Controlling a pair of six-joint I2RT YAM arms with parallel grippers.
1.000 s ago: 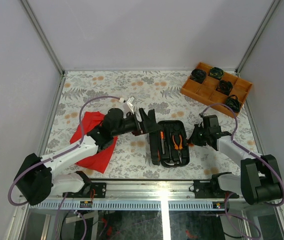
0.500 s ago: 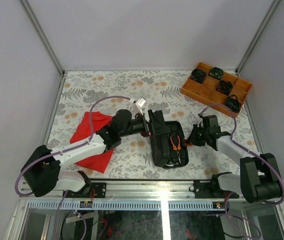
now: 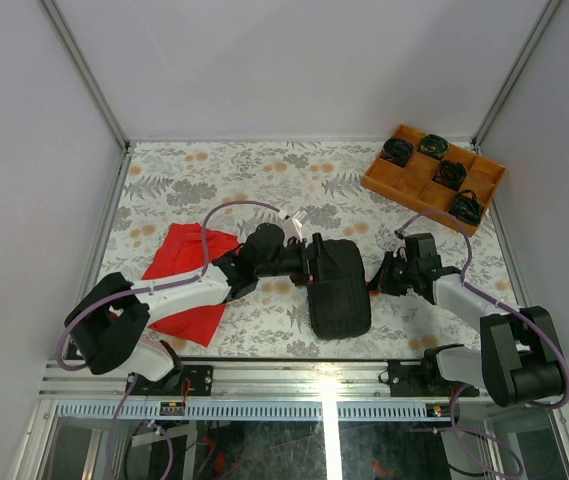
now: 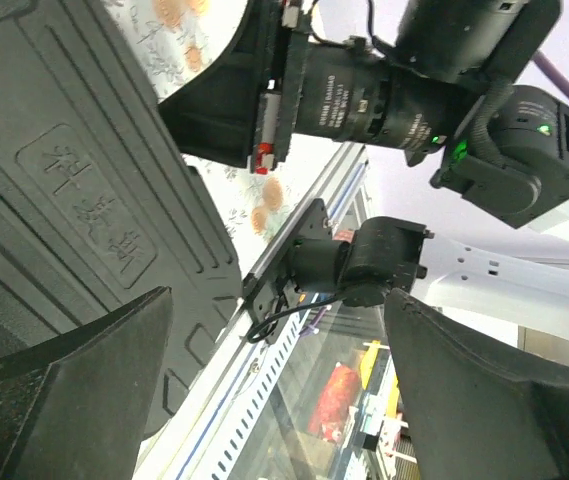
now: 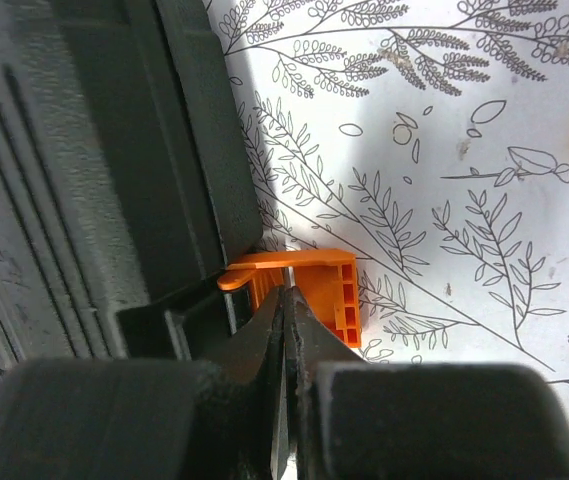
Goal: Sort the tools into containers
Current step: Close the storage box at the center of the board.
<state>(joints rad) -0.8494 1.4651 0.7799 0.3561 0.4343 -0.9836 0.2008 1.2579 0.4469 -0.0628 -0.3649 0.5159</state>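
Floral table [image 3: 214, 170] carries shut black case [image 3: 339, 290], red cloth [image 3: 179, 250], orange tray [image 3: 414, 180].

I work in a robotics lab test cell. Plain white panels [image 3: 294, 60] close me in on three sides, joined by bare aluminium struts [image 3: 82, 70]. My table [image 3: 164, 175] carries a flowered covering. My left arm [image 3: 179, 295] and right arm [image 3: 464, 295] are bolted to a slotted metal rail [image 3: 294, 408] at its near edge. Purple cables [image 3: 229, 205] loop along both.
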